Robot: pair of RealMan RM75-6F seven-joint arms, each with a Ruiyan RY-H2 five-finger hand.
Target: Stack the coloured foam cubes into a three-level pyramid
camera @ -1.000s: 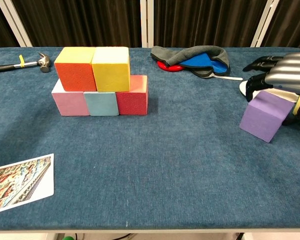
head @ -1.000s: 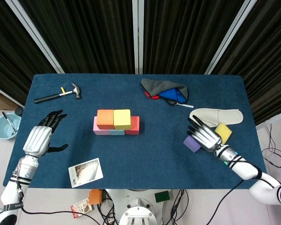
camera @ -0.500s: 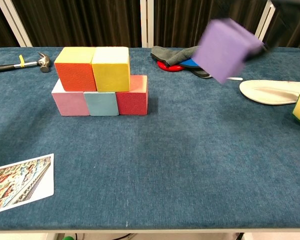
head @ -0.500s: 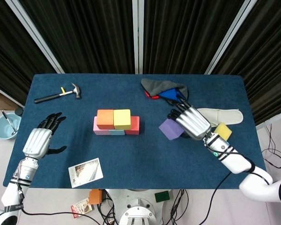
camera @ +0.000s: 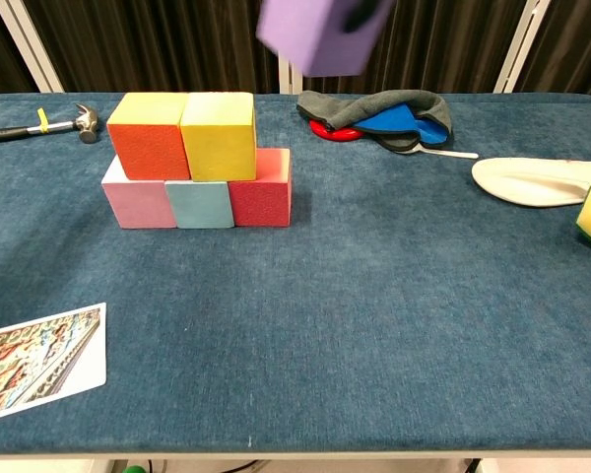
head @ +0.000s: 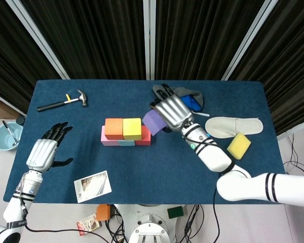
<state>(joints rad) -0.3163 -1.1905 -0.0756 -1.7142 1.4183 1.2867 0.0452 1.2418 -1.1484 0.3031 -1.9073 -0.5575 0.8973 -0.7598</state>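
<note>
My right robot hand (head: 171,111) grips the purple foam cube (head: 153,121) in the air, just right of and above the orange cube (camera: 146,136) and yellow cube (camera: 218,135); their seam lies to my left. My left robot hand (head: 42,152) rests splayed, empty.
</note>
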